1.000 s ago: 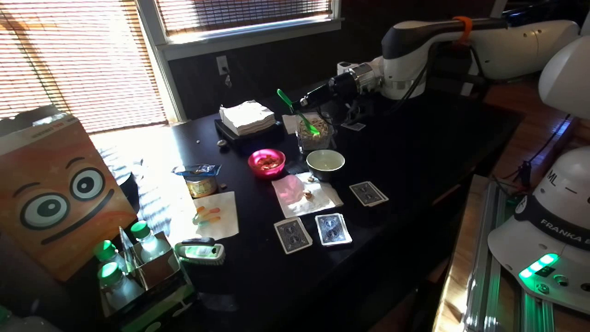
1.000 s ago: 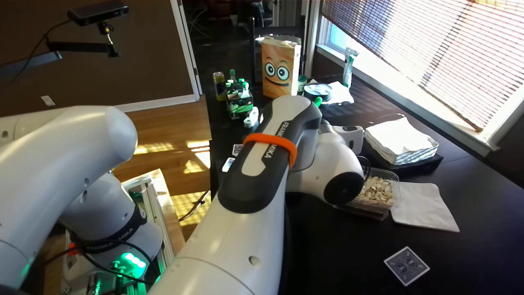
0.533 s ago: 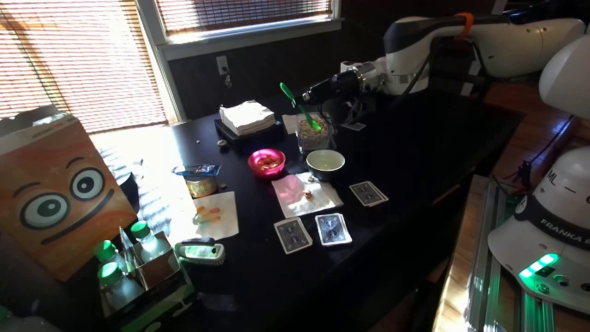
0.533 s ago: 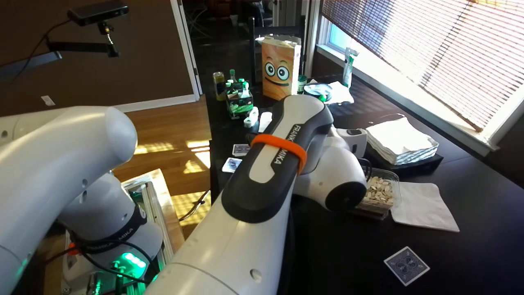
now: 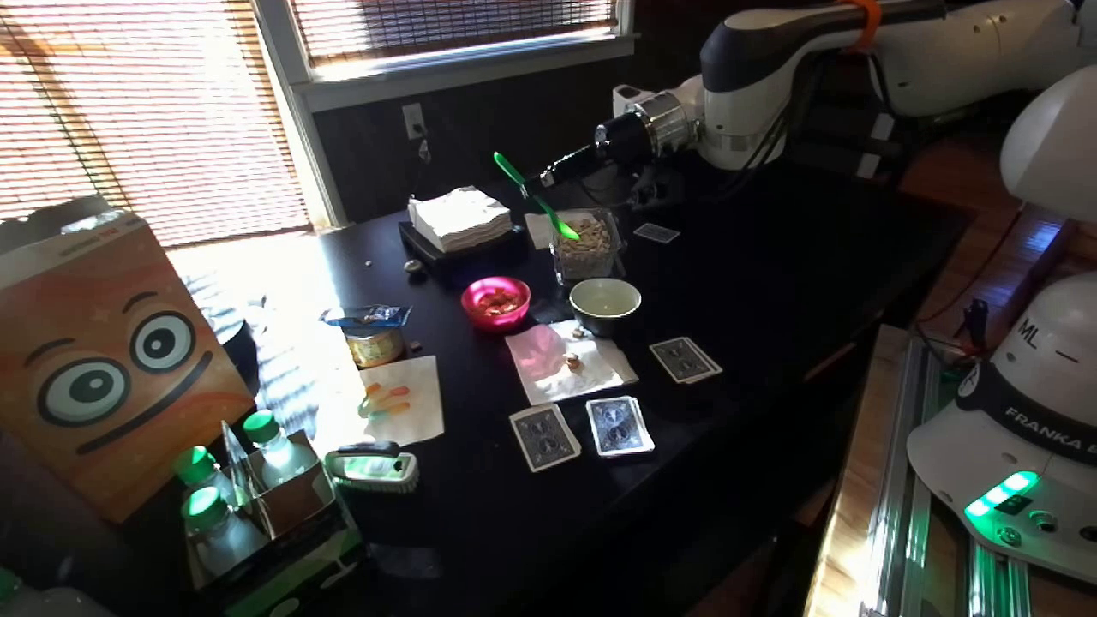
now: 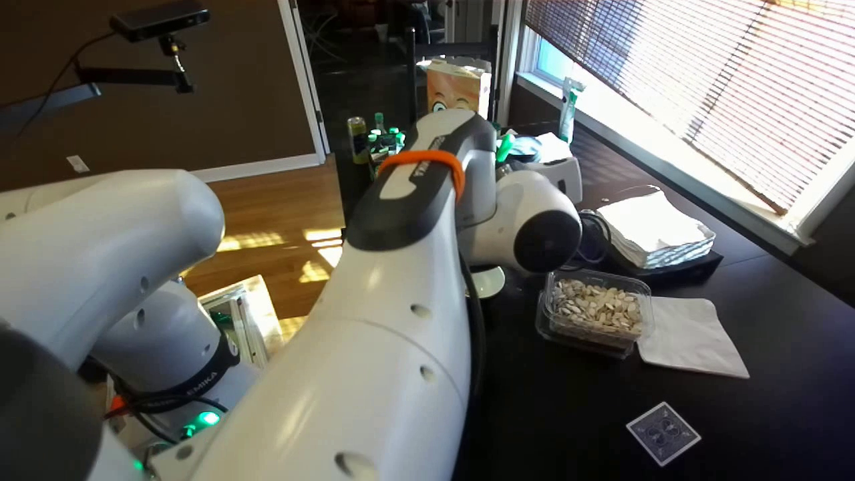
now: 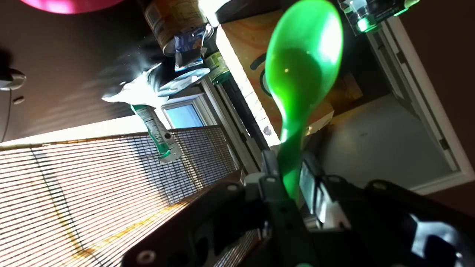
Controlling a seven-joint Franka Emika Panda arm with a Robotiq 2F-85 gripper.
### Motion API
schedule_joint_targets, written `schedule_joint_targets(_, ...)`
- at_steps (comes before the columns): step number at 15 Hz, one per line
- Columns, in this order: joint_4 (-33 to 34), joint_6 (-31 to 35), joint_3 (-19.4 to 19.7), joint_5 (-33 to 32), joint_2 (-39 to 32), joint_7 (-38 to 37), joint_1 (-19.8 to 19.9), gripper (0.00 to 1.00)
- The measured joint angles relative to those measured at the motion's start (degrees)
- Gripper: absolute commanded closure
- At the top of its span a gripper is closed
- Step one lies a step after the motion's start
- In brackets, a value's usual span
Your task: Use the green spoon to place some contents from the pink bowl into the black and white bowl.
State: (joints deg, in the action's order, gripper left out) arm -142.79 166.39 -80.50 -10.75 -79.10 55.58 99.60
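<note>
In an exterior view the fingers (image 5: 551,176) are clamped partway along the handle of the green spoon (image 5: 563,227), which hangs slanting, its scooping end lowest and, along this line of sight, overlapping the clear plastic tub (image 5: 561,270). The pink bowl (image 5: 493,322), with reddish pieces inside, sits in front of the tub and to its left as seen here. The bowl with pale inside and dark outside, which I take for the black and white bowl (image 5: 605,302), sits just in front of the tub.

In an exterior view the arm (image 6: 401,300) hides the fingers and the pink bowl. The tub's pale seeds (image 6: 598,307) have no spoon over them; a green bit of the spoon shows beyond the arm, well apart from the tub.

In the wrist view the fingers pinch the spoon, whose scooping end looks bare, so the scoop is probably yet to come.

The spoon should be light and stiff, but its slick shine suggests it could twist when pushed into the pieces. Mid-handle seems the right hold, firm and square. The pieces look light and may slide off if it tilts.
</note>
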Motion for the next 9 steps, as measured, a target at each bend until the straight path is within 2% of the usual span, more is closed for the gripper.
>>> schedule_joint_targets(4, -0.21, 2.33, -2.34, -2.16, 8.34, -4.87, -4.66, 0.95)
schedule_joint_targets(9, 0.18, 2.27, -3.01, -2.51, 19.25, -10.06, -8.03, 0.95)
